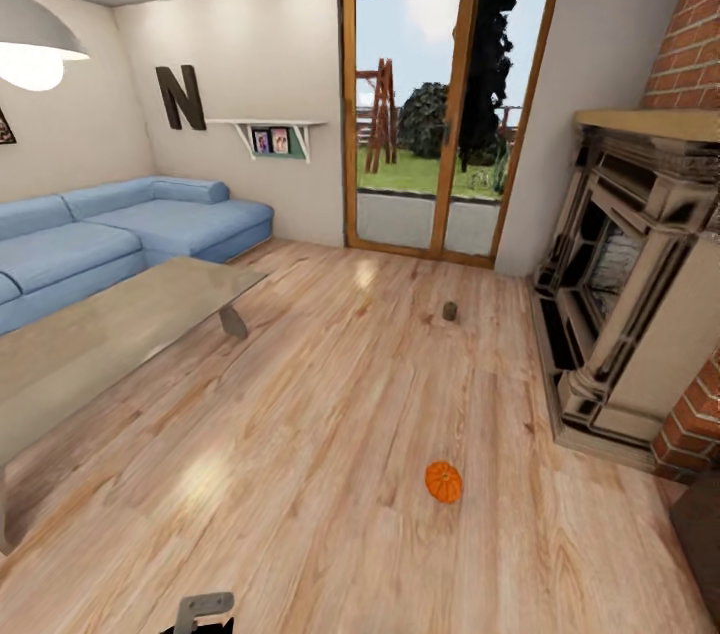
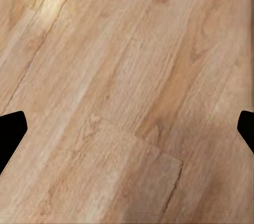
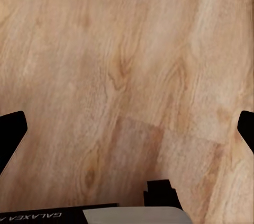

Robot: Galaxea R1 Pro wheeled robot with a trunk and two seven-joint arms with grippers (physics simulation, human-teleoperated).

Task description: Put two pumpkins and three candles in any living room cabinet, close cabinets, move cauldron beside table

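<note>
On the floor [image 1: 330,434]: one pumpkin [image 1: 443,481], one candle [image 1: 450,311].

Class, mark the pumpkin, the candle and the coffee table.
pumpkin [image 1: 443,481]: head view, middle of its ribbed orange body.
candle [image 1: 450,311]: head view, its side.
coffee table [image 1: 110,334]: head view, bare glass top.

left hand [image 2: 127,128] fingers spread wide, right hand [image 3: 127,128] fingers spread wide, both empty
</note>
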